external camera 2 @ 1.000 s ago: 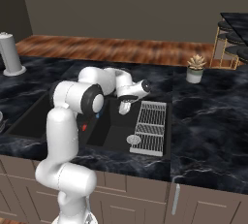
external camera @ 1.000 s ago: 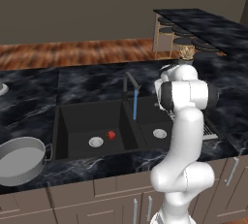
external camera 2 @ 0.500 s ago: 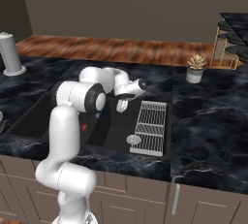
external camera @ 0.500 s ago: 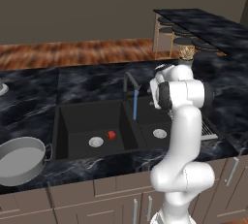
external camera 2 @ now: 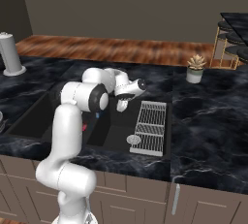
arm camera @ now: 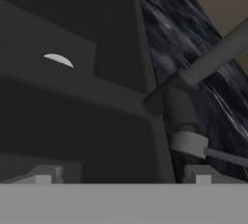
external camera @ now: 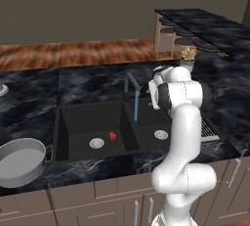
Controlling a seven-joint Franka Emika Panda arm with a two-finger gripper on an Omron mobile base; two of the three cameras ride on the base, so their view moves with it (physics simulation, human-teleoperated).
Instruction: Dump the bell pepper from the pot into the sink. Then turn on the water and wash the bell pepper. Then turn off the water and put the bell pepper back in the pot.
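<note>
Small blocky red bell pepper (external camera: pixel 112 136) on the matte black sink (external camera: pixel 73 142) floor beside a round silver drain, blue stream falling from the angular dark faucet (external camera: pixel 131 86), fingers (arm camera: pixel 196 174) spread wide near the faucet's base, shallow grey metal pot (external camera: pixel 20 161) on the marbled black counter (external camera: pixel 88 85)

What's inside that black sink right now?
In the sink's left basin lie the bell pepper and a silver drain. Water streams from the faucet. The right basin holds another drain; the arm hides part.

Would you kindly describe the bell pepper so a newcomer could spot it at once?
Find the matte black double-basin sink set in the dark marble counter. In its left basin, beside the round silver drain, lies the small bright red bell pepper, the only red thing there.
</note>
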